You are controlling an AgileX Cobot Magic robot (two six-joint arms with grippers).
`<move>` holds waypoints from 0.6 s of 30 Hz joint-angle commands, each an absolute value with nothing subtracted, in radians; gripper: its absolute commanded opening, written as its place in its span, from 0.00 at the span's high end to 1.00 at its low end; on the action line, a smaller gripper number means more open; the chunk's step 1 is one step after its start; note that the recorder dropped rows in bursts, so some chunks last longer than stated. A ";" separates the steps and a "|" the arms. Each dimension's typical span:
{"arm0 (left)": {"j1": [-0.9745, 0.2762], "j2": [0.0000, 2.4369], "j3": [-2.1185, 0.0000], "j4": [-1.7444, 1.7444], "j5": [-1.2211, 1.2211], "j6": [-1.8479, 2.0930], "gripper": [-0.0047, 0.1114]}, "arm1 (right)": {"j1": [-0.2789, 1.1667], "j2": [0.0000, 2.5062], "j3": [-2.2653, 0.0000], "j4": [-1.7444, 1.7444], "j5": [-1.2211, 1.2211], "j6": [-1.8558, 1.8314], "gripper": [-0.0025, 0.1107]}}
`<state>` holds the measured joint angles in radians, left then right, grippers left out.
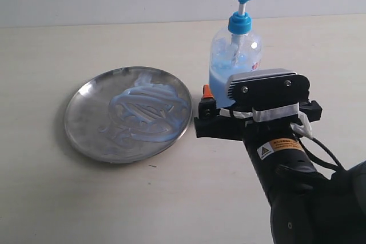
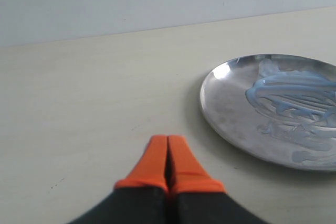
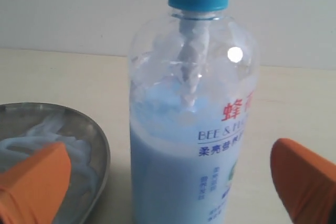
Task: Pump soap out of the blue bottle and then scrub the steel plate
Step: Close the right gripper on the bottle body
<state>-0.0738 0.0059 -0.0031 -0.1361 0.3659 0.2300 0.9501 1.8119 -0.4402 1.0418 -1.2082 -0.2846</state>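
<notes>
While one blue bottle [image 1: 235, 58] stands; one steel plate [image 1: 86, 115] beside.

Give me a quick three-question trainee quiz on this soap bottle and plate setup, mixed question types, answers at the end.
1. True or false: the steel plate is clean and dry.
2. The right gripper is: A) shut on the pump head; B) open, facing the blue bottle; C) resting on the plate.
3. Fill in: the left gripper has its orange fingertips pressed ____, holding nothing.
Key: 1 false, pale blue soap smears it. 2 B. 3 together.
</notes>
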 commanded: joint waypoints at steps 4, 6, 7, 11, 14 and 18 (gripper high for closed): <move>-0.071 0.000 0.000 -0.137 0.360 0.231 0.96 | 0.942 1.814 -0.438 1.074 -1.221 -0.294 0.08; -0.071 0.000 0.000 -0.137 0.360 0.231 0.96 | 0.942 1.814 -0.438 1.074 -1.221 -0.294 0.08; -0.071 0.000 0.000 -0.137 0.360 0.231 0.96 | 0.942 1.814 -0.438 1.074 -1.221 -0.294 0.08; -0.071 0.000 0.000 -0.137 0.360 0.231 0.96 | 0.942 1.814 -0.438 1.070 -1.221 -0.292 0.08; -0.071 0.000 0.000 -0.137 0.360 0.231 0.96 | 0.942 1.814 -0.438 1.080 -1.221 -0.292 0.08; -0.071 0.000 0.000 -0.137 0.360 0.231 0.96 | 0.942 1.814 -0.438 1.129 -1.221 -0.292 0.08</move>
